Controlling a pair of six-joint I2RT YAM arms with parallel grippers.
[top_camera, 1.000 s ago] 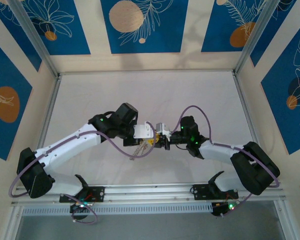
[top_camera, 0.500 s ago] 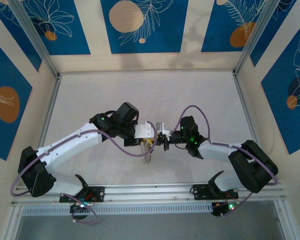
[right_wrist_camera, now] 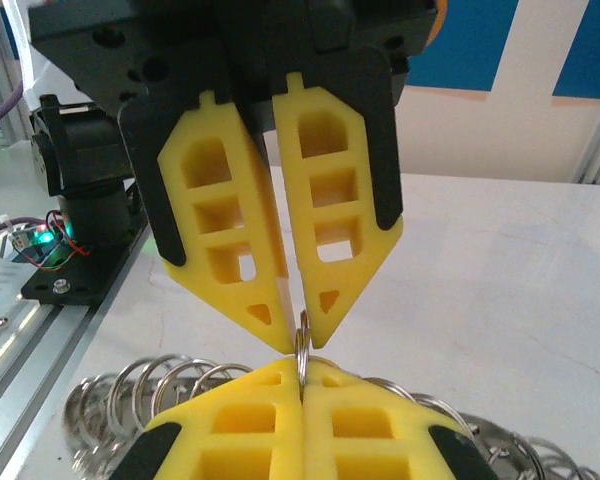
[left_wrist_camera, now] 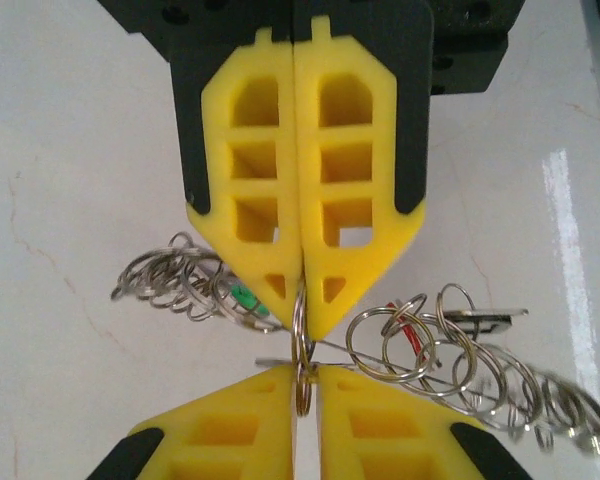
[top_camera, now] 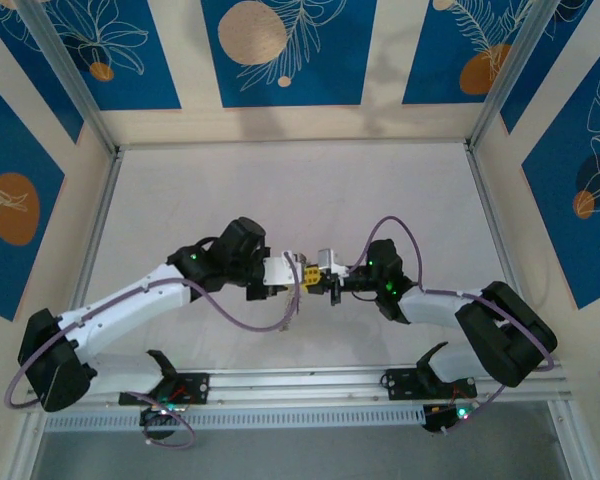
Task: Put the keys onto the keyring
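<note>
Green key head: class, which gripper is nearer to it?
Right. The right gripper has the green key head just beside one finger; the left gripper sits opposite, tip to tip, farther off.

A pale, matte tabletop [top_camera: 300, 190] spreads across the top view, and the left wrist view shows faint hairline cracks in it. Cream walls hung with blue panels [top_camera: 280, 50] enclose it from 9 through 12 to 3 o'clock, each panel bearing orange discs and white line-drawn leaves. Slanted aluminium posts rise at 10 o'clock [top_camera: 68, 75] and 2 o'clock [top_camera: 515, 70]. An aluminium rail [top_camera: 300, 380] borders the table at 6 o'clock. The light is soft and even, with faint shadows.
</note>
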